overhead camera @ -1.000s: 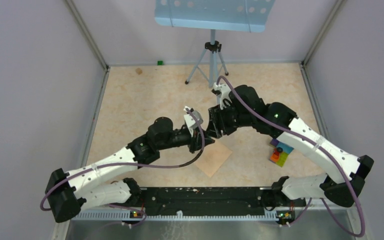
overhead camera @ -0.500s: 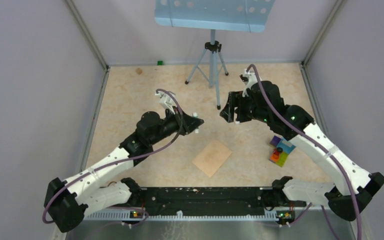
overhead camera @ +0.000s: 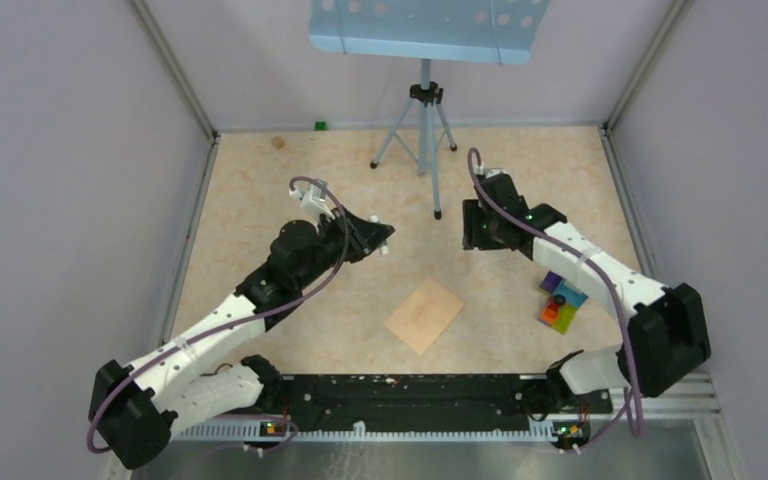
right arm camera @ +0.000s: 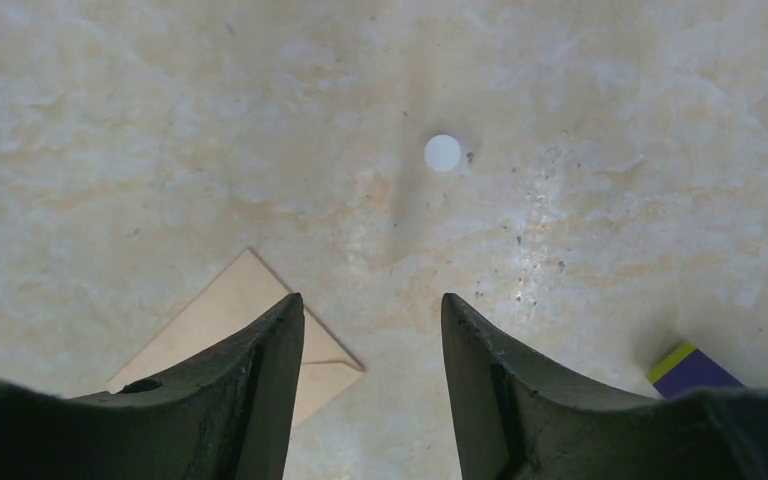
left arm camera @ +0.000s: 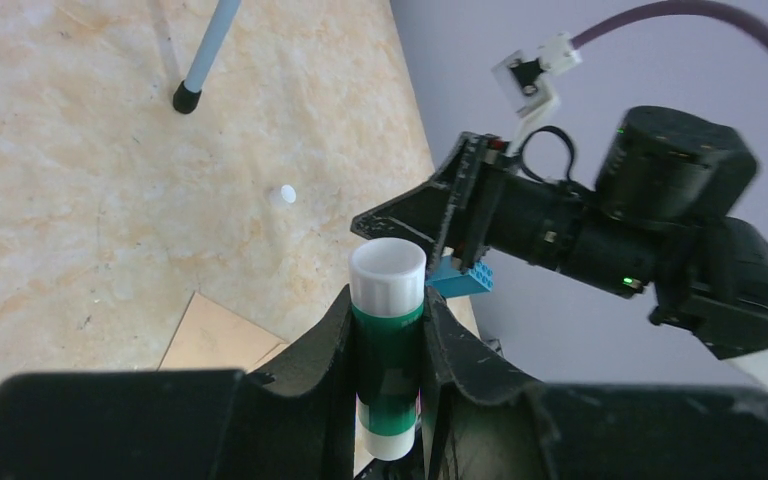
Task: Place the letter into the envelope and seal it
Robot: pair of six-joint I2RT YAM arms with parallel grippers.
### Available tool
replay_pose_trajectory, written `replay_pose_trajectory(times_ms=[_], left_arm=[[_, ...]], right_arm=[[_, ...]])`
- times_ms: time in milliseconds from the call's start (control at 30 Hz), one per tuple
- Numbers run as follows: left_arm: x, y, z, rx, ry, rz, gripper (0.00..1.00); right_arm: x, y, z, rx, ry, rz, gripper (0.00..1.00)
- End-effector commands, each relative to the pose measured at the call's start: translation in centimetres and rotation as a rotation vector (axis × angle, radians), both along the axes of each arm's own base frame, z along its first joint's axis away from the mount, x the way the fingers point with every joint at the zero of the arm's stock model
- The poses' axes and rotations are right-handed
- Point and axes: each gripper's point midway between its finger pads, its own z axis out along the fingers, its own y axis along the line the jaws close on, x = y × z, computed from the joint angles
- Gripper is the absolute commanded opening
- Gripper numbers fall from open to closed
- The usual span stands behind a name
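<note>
The tan envelope (overhead camera: 424, 315) lies flat on the table between the arms; it also shows in the left wrist view (left arm camera: 220, 335) and under my right gripper's left finger (right arm camera: 230, 320). The letter is hidden in every view. My left gripper (overhead camera: 380, 235) hangs up and to the left of the envelope. In its wrist view this gripper (left arm camera: 387, 300) is shut on a green glue stick (left arm camera: 387, 345) whose white top pokes past the fingertips. My right gripper (overhead camera: 472, 226) is up and to the right of the envelope. Its wrist view shows it (right arm camera: 370, 300) open and holding nothing.
A small white cap (right arm camera: 443, 152) lies on the table beyond the right fingers, and the left wrist view shows it too (left arm camera: 282, 194). A tripod stand (overhead camera: 422, 120) stands at the back. Coloured blocks (overhead camera: 560, 305) sit at the right. A tiny green cube (overhead camera: 319, 126) is by the back wall.
A second ago both grippers met just above the envelope. They have drawn apart, the left up and leftward with the glue stick, the right back toward the right.
</note>
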Motion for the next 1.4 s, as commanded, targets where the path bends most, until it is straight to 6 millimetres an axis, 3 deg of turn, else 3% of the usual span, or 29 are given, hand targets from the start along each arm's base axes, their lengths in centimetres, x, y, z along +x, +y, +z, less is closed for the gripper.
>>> replay_pose_trajectory(times_ms=[0, 100, 433, 700, 1000, 1233, 1300, 1367], left_arm=[[0.6, 0.6, 0.9, -0.03, -0.01, 0.037, 0.0], [0.8, 0.8, 1.2, -0.03, -0.022, 0.045, 0.0], [1.6, 1.2, 1.1, -0.024, -0.022, 0.066, 0.0], [2.0, 0.9, 1.0, -0.023, -0.012, 0.063, 0.0], [2.4, 0.9, 1.0, -0.022, -0.007, 0.067, 0.0], [2.5, 1.1, 0.9, -0.032, 0.008, 0.082, 0.0], [2.4, 1.1, 0.9, -0.044, 0.018, 0.084, 0.0], [2.9, 1.5, 1.0, -0.054, 0.021, 0.122, 0.0]], right_arm=[[3.4, -0.9, -2.8, -0.026, -0.024, -0.024, 0.51], [4.7, -0.8, -5.0, -0.046, 0.0, -0.017, 0.51], [7.8, -1.6, -8.8, -0.164, 0.05, -0.051, 0.46], [8.7, -1.5, -9.9, -0.171, 0.073, -0.055, 0.38], [8.3, -1.9, -10.6, -0.178, 0.104, -0.057, 0.36], [8.2, -1.8, -10.7, -0.17, 0.111, -0.051, 0.17], [8.0, -1.7, -10.6, -0.166, 0.113, -0.05, 0.17], [7.9, -1.7, -10.5, -0.16, 0.113, -0.049, 0.24]])
